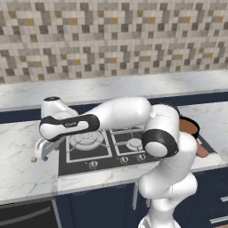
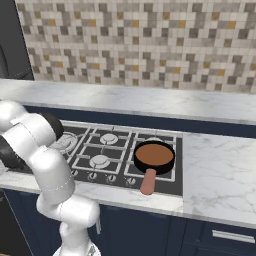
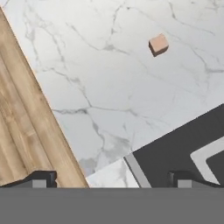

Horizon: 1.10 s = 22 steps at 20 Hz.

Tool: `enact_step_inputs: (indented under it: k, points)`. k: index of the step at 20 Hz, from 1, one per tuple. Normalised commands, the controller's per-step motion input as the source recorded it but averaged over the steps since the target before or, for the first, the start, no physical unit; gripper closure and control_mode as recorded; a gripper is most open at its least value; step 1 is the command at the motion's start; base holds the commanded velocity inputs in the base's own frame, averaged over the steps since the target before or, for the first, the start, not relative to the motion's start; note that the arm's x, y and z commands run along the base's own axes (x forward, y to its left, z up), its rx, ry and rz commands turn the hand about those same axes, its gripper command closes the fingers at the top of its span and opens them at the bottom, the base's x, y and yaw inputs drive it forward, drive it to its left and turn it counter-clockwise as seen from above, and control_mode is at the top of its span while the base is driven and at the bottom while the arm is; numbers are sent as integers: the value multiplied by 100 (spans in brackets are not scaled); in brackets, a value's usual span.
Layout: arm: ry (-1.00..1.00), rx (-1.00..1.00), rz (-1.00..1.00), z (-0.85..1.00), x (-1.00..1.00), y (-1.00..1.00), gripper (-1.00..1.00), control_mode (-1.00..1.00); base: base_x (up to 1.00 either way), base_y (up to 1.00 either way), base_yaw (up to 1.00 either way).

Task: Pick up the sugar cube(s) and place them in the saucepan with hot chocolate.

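I have the arm swung out to the left of the stove (image 1: 104, 147), the gripper (image 1: 41, 153) hanging over the marble counter (image 1: 18, 169) near its front edge, fingers spread wide and holding nothing. One sugar cube (image 3: 158, 44) lies on the bare marble; in the hand view it sits toward the top, right of centre, well apart from the two fingertips (image 3: 43, 178) at the bottom, so my read is that the hand must travel forward along its own line of sight and a little right before it drops. In the left base view the same cube (image 1: 34, 159) shows just left of the gripper. The saucepan (image 2: 155, 156) of hot chocolate stands on the stove's front right burner, handle toward the counter's front edge. In the left base view the arm hides most of the pan. I can make out just the one cube.
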Motion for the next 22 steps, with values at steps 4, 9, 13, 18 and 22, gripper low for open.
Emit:
enact_step_inputs:
  k: [4, 9, 13, 18, 22]
  points:
    - [0, -14, 0, -18, 28, 25, -100, -100, 0, 0, 0]
    - [1, -12, 0, -19, 25, 27, -100, -100, 0, 0, 0]
    - [0, -10, 0, -23, 17, 23, -100, -100, 0, 0, 0]
    - [1, -10, 0, -20, 19, 19, -100, -100, 0, 0, 0]
    - [0, -8, -1, -17, 9, 7, -100, -100, 0, 0, 0]
